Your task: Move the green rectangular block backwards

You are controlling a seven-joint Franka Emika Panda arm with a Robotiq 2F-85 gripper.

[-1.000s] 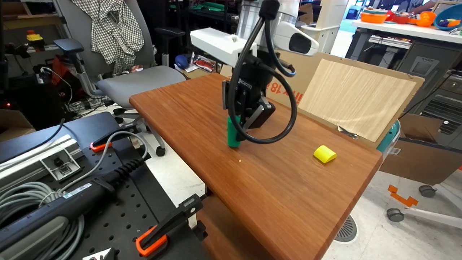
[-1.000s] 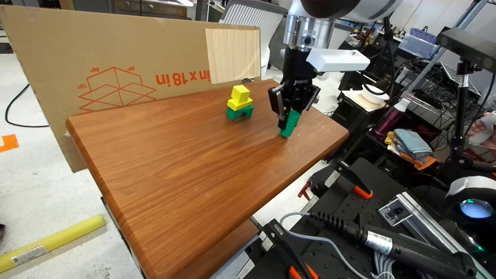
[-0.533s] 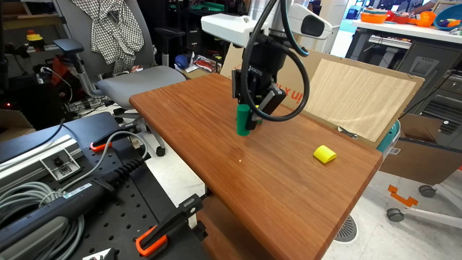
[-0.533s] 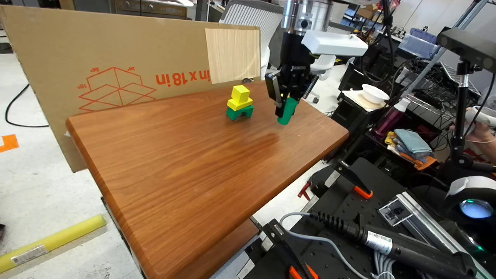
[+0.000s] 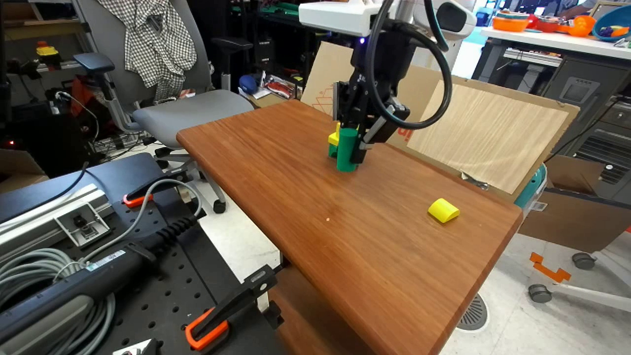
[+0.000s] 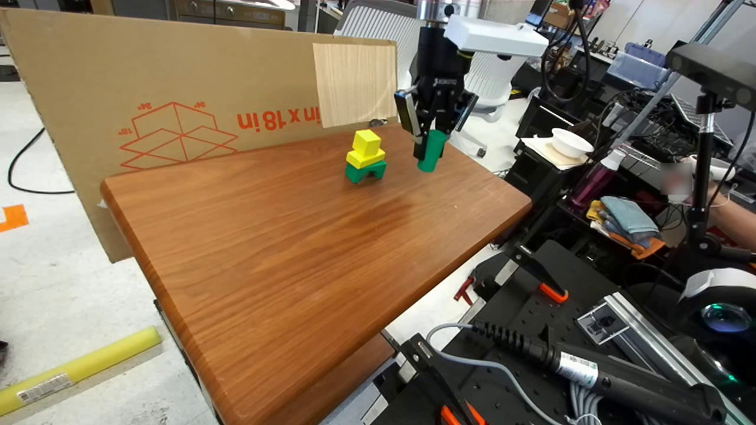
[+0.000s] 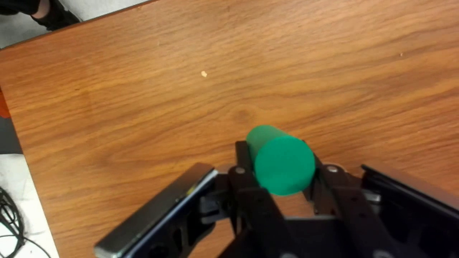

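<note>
The green block (image 5: 346, 150) is plain, upright and taller than wide, and its end looks round in the wrist view (image 7: 283, 165). My gripper (image 7: 276, 154) is shut on it, one finger on each side. In an exterior view the green block (image 6: 432, 151) hangs from the gripper (image 6: 431, 141), slightly tilted, and seems to be above the wooden table (image 6: 283, 248), with a dark shadow below. In an exterior view the gripper (image 5: 349, 143) holds it in front of the yellow-topped stack (image 5: 333, 140), partly hiding that stack.
The stack, a green bridge piece (image 6: 365, 172) under two yellow blocks (image 6: 366, 143), stands beside the held block. A yellow half-round block (image 5: 443, 210) lies near the table's right end. A cardboard sheet (image 6: 177, 77) stands along one table edge. A black bench (image 5: 162, 276) adjoins.
The gripper has risen with the green block in its fingers. In an exterior view both moved up and right, uncovering part of the stack. The stack and the half-round block have not moved.
</note>
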